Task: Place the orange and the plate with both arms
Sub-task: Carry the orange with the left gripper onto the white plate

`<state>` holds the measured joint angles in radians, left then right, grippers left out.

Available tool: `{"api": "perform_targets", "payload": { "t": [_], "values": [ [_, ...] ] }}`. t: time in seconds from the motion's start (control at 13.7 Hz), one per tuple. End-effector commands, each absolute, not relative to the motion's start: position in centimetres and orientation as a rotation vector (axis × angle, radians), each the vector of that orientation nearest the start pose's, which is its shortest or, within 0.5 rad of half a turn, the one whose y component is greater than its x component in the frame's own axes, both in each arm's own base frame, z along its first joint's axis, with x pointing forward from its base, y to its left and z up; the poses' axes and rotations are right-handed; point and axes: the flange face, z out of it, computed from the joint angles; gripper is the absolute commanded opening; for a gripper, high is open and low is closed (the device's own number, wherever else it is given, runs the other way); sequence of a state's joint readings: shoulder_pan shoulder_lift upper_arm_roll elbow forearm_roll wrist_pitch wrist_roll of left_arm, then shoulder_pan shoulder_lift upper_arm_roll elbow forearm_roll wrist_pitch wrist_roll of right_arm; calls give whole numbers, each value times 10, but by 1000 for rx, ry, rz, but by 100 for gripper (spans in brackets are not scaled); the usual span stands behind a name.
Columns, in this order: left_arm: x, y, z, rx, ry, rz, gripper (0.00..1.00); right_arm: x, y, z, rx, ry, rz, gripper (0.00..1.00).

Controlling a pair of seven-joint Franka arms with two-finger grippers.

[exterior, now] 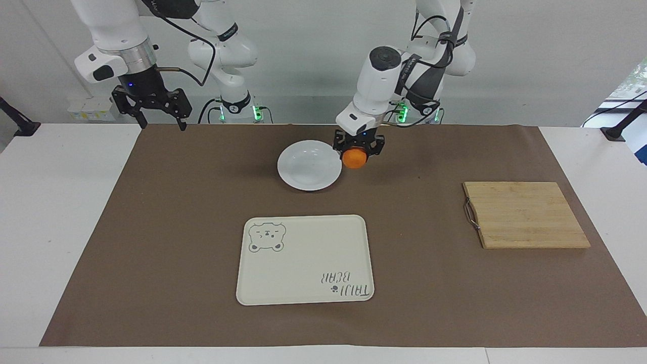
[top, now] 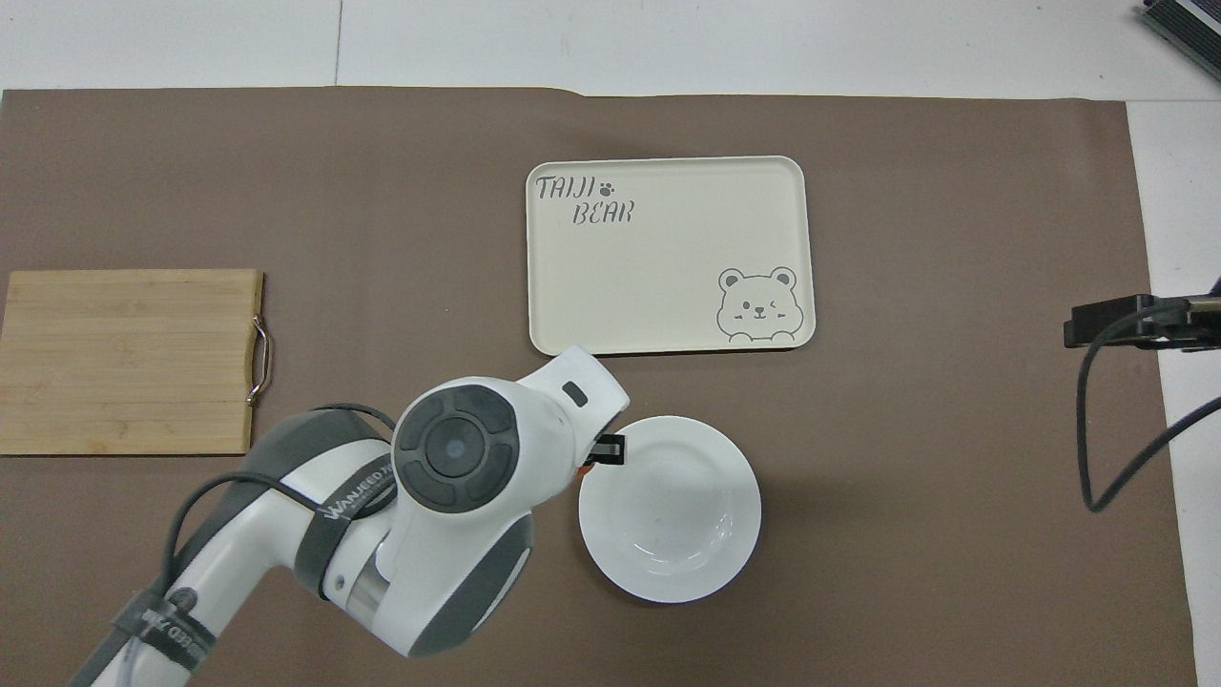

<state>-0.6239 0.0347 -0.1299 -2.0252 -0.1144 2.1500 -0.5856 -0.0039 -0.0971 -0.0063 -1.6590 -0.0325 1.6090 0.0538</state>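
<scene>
- I see a white desk (exterior: 65, 212) under a brown mat (exterior: 177, 227), with a pale wall (exterior: 313, 60) at the robots' end.
- A cream bear-print tray (exterior: 303, 253) and a wooden board (exterior: 525, 215) lie on the mat.
- The orange (exterior: 354, 158), small, round and matte, hangs pinched in my left tool (exterior: 358, 150), over the mat just beside the rim of the plate (exterior: 308, 167).
- The plate is glossy white and lies nearer to the robots than the tray.
- My right tool (exterior: 154, 108) waits aloft, jaws wide.

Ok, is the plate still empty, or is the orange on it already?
Empty. The plate shows only its bare white dish; the orange hangs in the left hand, raised beside the plate's rim.
</scene>
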Motion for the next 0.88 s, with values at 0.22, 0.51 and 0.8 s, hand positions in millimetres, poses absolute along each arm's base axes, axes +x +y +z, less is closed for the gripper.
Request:
{"api": "perform_targets", "payload": {
  "t": [0.22, 0.51, 0.8],
  "values": [
    [371, -441, 386, -3303, 144, -19, 0, 526, -13, 635, -3176, 79, -83, 100],
    [356, -465, 344, -3300, 160, -2, 0, 523, -15, 634, -3177, 72, -61, 100],
    [352, -476, 322, -3300, 181, 0, 46, 522, -17, 632, -3175, 76, -58, 100]
  ]
}}
